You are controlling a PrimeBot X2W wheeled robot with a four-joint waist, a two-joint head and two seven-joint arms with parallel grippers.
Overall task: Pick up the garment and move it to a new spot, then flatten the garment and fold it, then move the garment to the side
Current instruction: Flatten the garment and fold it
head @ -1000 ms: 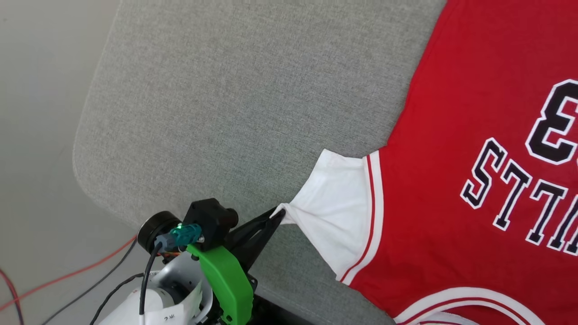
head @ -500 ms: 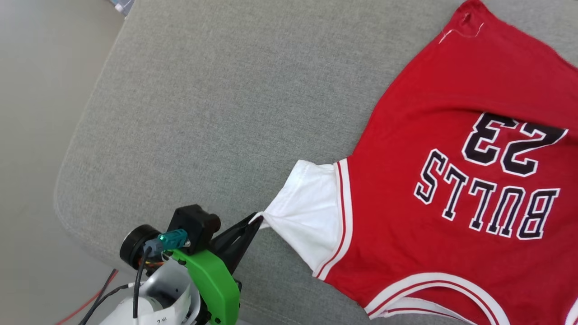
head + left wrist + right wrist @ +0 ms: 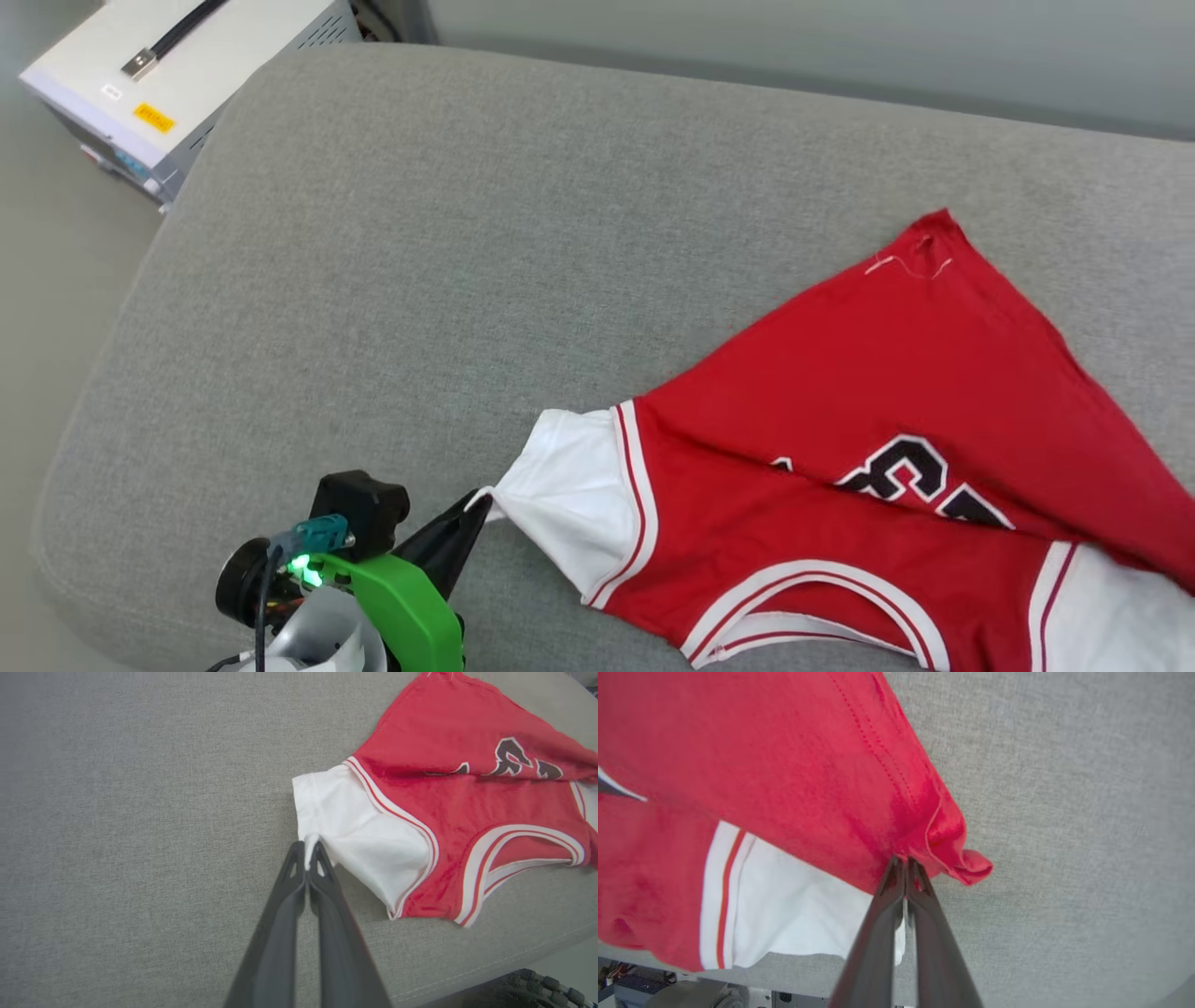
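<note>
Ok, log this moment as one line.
left tool: shut on jersey at white sleeve | right tool: shut on red edge | jersey: lower part folded over the number, on grey cushion | step: folding

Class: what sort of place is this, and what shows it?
Likely an indoor robot lab or test room: a jersey lies on a grey upholstered cushion, and a white equipment box with a cable stands beside it.

The garment [image 3: 868, 373] is being folded on the right half of the cushion [image 3: 401, 280], one sleeve [image 3: 571, 499] being held at near left by the left gripper [image 3: 476, 499], another edge by the right gripper [image 3: 906, 861]. A box [image 3: 159, 84] is being kept beyond the far-left corner.
</note>
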